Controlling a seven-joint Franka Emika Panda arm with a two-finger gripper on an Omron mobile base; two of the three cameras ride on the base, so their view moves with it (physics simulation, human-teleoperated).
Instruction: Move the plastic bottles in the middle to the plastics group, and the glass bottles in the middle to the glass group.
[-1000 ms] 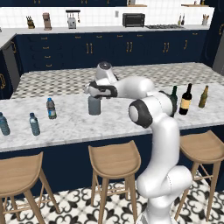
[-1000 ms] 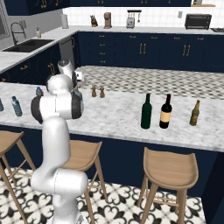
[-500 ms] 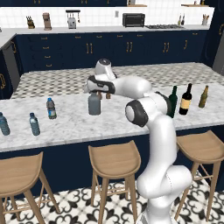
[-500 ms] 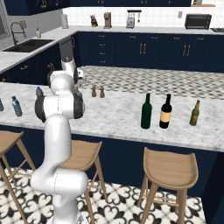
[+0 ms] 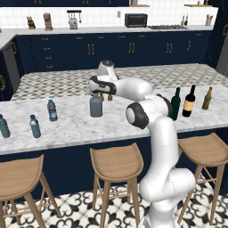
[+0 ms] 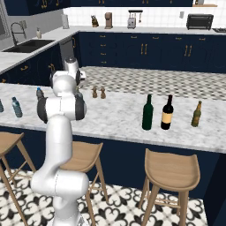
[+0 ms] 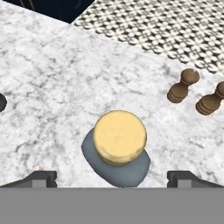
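Observation:
The squat grey bottle with a tan cap stands upright on the marble counter. My gripper hangs right above it, open, its fingertips wide apart on either side of the cap and holding nothing. A small pale-blue plastic bottle stands to its left. Further left stand two like water bottles, the plastics group. The tall dark-green bottle stands at the right, beside the cream-labelled wine bottle and the olive bottle of the glass group.
Two brown wooden shakers stand just behind the grey bottle. Wooden stools line the counter's near edge. My own forearm stretches over the counter between the grey bottle and the green one.
The hand has stayed over the grey bottle, a touch higher, and my elbow has swung slightly left. The jaws have stayed open and no bottle has moved.

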